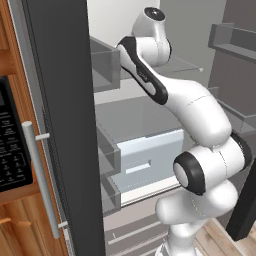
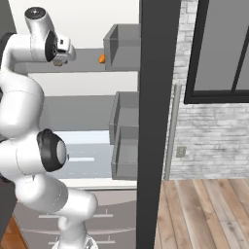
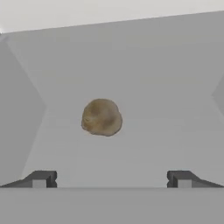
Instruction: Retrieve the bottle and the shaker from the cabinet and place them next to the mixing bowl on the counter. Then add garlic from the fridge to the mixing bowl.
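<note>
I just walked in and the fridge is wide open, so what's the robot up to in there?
The white arm is reaching into the open fridge, over an upper shelf. In the hand view its tool is open and empty, fingertips wide apart, aimed at a brownish, lumpy round item, probably the garlic, lying alone on the grey shelf. It has not been grasped yet. A small orange item sits farther along the same shelf.

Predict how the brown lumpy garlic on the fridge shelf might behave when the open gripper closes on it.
The garlic looks rounded, so it may roll if nudged. Its lumpy surface probably gives the fingers grip. It looks small, so likely light.
</note>
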Robot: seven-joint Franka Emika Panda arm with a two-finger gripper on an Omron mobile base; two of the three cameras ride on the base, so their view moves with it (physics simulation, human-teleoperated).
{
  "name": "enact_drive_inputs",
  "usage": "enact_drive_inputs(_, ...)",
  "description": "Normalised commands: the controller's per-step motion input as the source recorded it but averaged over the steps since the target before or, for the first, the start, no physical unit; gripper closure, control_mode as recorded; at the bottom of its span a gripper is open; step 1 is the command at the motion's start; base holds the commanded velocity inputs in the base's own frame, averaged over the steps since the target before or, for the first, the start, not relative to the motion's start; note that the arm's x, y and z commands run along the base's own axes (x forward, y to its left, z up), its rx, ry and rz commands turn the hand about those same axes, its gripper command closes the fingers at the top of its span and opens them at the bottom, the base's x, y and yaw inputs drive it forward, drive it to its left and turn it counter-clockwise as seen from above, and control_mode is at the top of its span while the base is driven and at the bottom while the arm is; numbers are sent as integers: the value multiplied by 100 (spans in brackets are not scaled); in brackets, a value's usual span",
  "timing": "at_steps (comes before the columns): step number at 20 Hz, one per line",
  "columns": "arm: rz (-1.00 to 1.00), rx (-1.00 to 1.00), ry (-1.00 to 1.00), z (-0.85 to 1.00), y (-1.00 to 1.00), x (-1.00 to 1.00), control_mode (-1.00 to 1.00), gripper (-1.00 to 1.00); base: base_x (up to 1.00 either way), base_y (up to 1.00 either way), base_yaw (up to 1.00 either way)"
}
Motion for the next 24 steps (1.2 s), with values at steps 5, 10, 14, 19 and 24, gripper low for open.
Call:
enact_drive_inputs(5, 0, 0, 0, -19, 17, 44, -100, -100, 0, 0, 0)
enact_drive_inputs(10, 0, 0, 0, -24, 33, 30, -100, -100, 0, 0, 0)
enact_drive_inputs(14, 0, 0, 0, -2, 24, 13, -100, -100, 0, 0, 0)
enact_drive_inputs(19, 0, 0, 0, -1, 2, 23, -100, -100, 0, 0, 0)
enact_drive_inputs(24, 0, 0, 0, 0, 0, 15, -100, -100, 0, 0, 0)
